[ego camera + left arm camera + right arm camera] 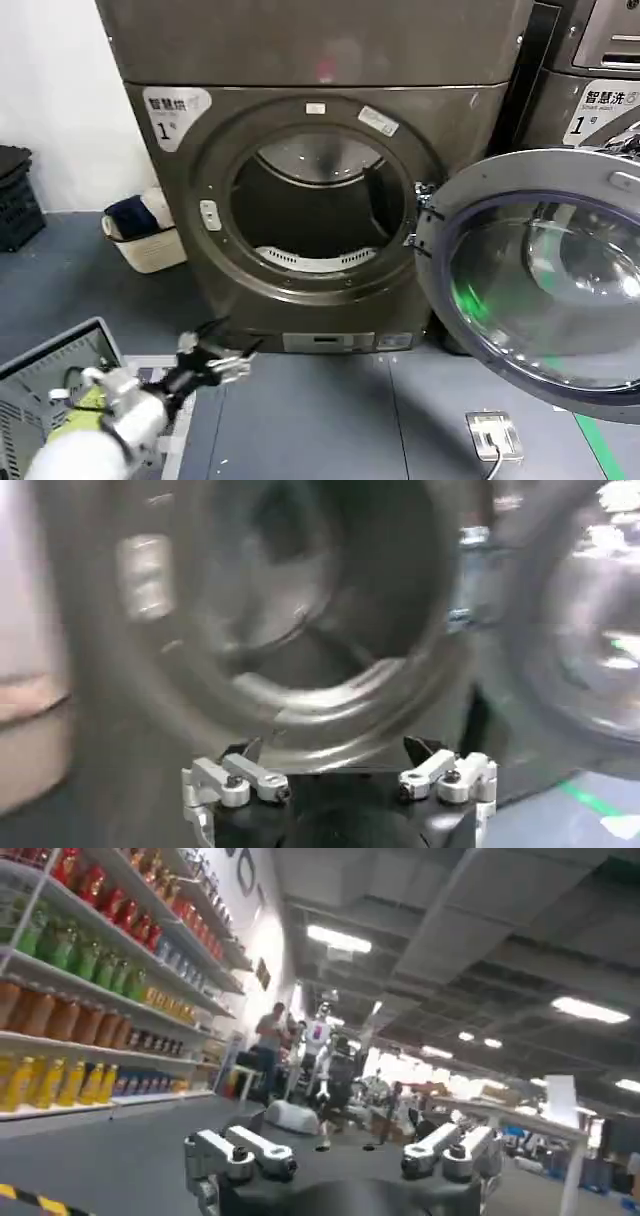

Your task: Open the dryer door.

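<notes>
Left tool sits low in front of the machine, fingers spread apart, nothing between them, pointing up and to my right toward the drum opening.

Dryer door is already swung wide, hanging off its hinge on the right side of the opening, grey inner face and dark glass turned toward me. It lies up and well to the right of my left tool, well apart, no contact. Its plane stands well past square to the machine front, free edge out to my right.

Left wrist view agrees: left tool's fingertips apart, the open drum straight ahead, the door off to one side.

I judge the opening done or nearly done; the only move left would be a nudge outward on the door's free edge. For that the right arm would be nearer by side, but the right tool is aimed out at the room with its shelves, fingers apart, empty.

Beside the machine: a basket on the floor at left, a floor socket in front, a neighbouring machine behind the door.
</notes>
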`<state>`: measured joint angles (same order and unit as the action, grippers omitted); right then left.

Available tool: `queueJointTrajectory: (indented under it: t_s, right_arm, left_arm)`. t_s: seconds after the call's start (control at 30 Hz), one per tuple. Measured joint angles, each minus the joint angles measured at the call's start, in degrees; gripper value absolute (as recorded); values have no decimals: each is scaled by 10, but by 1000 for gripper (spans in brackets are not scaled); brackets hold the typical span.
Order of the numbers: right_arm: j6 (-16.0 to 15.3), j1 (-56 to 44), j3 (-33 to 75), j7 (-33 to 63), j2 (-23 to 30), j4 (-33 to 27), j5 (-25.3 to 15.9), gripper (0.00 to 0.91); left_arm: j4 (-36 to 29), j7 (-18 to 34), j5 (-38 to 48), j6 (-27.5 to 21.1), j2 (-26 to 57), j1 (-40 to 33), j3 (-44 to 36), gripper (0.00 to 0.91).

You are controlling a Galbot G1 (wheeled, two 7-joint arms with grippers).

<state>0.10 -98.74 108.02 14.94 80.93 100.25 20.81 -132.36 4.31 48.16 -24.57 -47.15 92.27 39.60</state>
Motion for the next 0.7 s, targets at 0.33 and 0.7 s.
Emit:
queueJointTrajectory:
  t_s: [0.33,0.7]
  right_arm:
    - [-1,1,-20,-10,-10,-7,-1,907]
    - [1,0,-34,-14,-7,-6,-1,907]
  left_arm:
    - [23,139,234,-147,-23,119,228,907]
    - [71,320,452,-177,-11,135,315,907]
